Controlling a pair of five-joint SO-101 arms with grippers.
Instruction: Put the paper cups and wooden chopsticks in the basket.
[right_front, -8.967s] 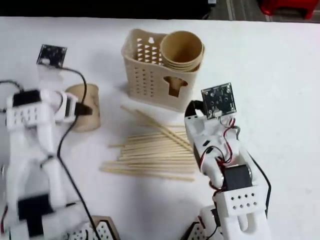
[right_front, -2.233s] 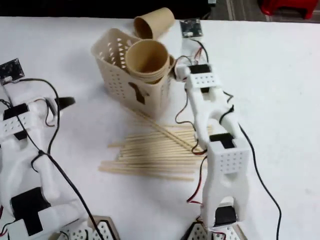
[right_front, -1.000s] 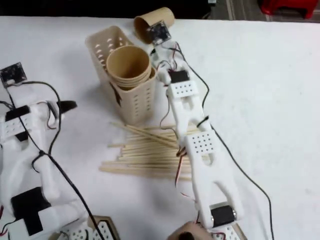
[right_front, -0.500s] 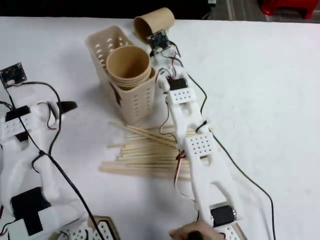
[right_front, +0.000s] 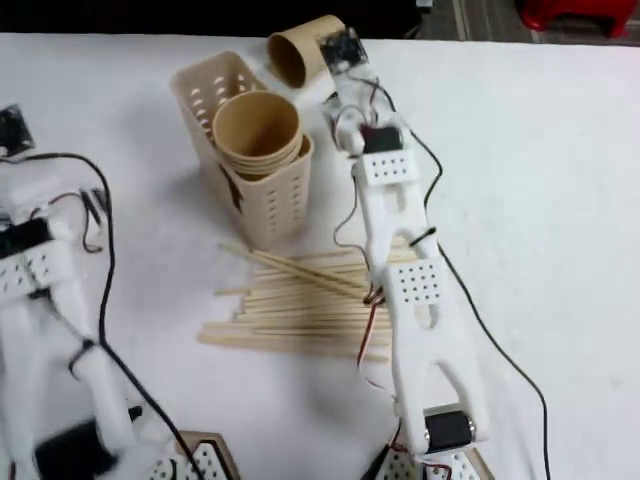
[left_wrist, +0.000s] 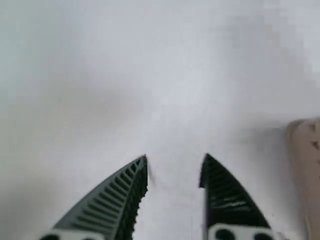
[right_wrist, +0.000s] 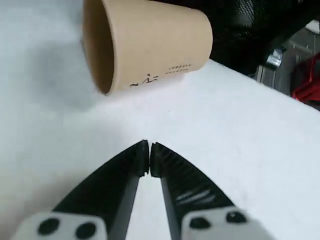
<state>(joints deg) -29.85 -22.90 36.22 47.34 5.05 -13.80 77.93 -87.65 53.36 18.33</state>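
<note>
A beige perforated basket (right_front: 268, 196) stands at the back of the table with a stack of paper cups (right_front: 258, 126) inside it. One more paper cup (right_front: 300, 48) (right_wrist: 145, 42) lies on its side by the far edge, behind the basket. Wooden chopsticks (right_front: 300, 305) lie in a loose pile in front of the basket. My right arm (right_front: 388, 172) stretches over the pile toward the lying cup. My right gripper (right_wrist: 149, 148) is shut and empty, its tips a short way from the cup's side. My left gripper (left_wrist: 175, 160) is open over bare table, holding nothing.
My left arm (right_front: 40, 265) stands at the table's left edge with its cable looping toward the front. A beige edge (left_wrist: 304, 150) shows beside my left gripper. Dark floor and a red object (right_front: 575, 12) lie beyond the far edge.
My right arm has swung away from the basket's side and reached further toward the lying cup. My left arm has shifted toward the left edge. The basket and chopsticks stay put.
</note>
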